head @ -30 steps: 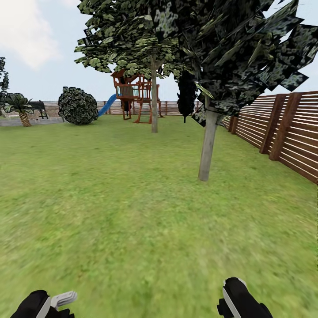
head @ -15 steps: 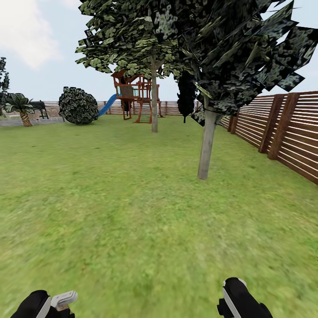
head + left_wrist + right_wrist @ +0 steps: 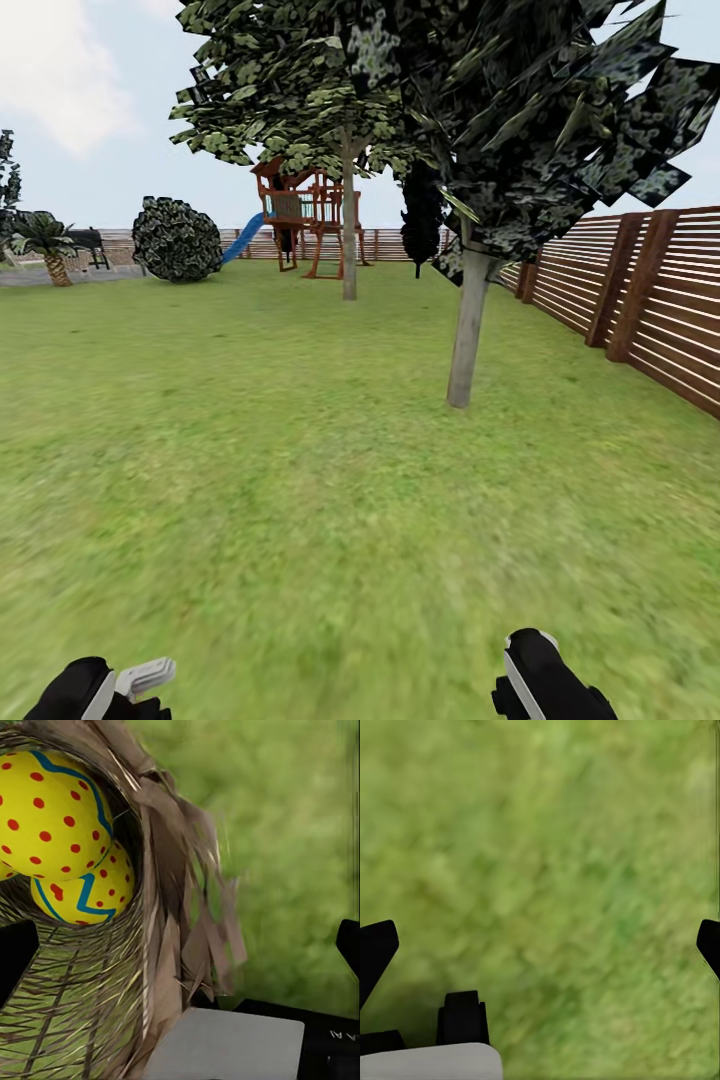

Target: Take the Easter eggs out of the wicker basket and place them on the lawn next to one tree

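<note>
The left gripper [image 3: 180, 945] stands wide around the basket [image 3: 161, 967] wall, maybe touching; eggs [image 3: 52, 814] lie inside. The right gripper [image 3: 540, 945] is spread, empty, over open lawn [image 3: 300, 480]; the fence [image 3: 650, 300] borders the right.

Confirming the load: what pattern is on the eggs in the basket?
Yellow eggs with red dots and blue zigzags, clearest in the left wrist view.

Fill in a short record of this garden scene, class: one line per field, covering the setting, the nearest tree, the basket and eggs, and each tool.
setting: lawn ringed by a slatted wooden fence, playset at the far end
nearest tree: pale trunk, dark crown, ahead and to the right, close to the fence
basket: wicker basket close against the left tool, grip unclear
eggs: three Easter eggs visible inside the basket, one only as a sliver
right tool: right tool open over bare grass, holding nothing
</note>
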You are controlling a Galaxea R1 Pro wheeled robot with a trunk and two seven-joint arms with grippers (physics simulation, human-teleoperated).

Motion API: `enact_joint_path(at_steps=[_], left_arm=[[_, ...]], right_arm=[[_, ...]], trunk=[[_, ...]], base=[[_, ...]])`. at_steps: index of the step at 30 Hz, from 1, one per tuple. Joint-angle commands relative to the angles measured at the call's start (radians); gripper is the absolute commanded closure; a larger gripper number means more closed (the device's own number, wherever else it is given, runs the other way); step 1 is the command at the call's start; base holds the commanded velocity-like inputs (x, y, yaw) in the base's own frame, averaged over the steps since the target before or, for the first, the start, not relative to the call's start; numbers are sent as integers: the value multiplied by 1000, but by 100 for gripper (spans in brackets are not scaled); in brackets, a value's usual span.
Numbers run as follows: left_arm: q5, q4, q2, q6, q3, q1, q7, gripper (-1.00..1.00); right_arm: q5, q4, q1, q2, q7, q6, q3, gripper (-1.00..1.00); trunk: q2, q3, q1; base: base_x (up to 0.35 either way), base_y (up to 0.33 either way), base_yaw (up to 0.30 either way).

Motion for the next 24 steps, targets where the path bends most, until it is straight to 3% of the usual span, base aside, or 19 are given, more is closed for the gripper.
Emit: enact_joint_path(at_steps=[1,6,24], left_arm=[[-2,-1,0,5,2,0,-5,-100],[-2,-3,0,5,3,0,-4,-100],[3,-3,0,6,3,0,-4,-100]], right_arm=[[0,-1,0,-1,-2,5,5,-100],[0,-1,-1,-1,-2,5,6,-100],[0,1,0,-1,-2,3,5,-100]], trunk=[[0,-1,0],[0,-1,0],[-112,-51,62]], base=[[142,-105,0],[28,-21,0],[1,0,0]])
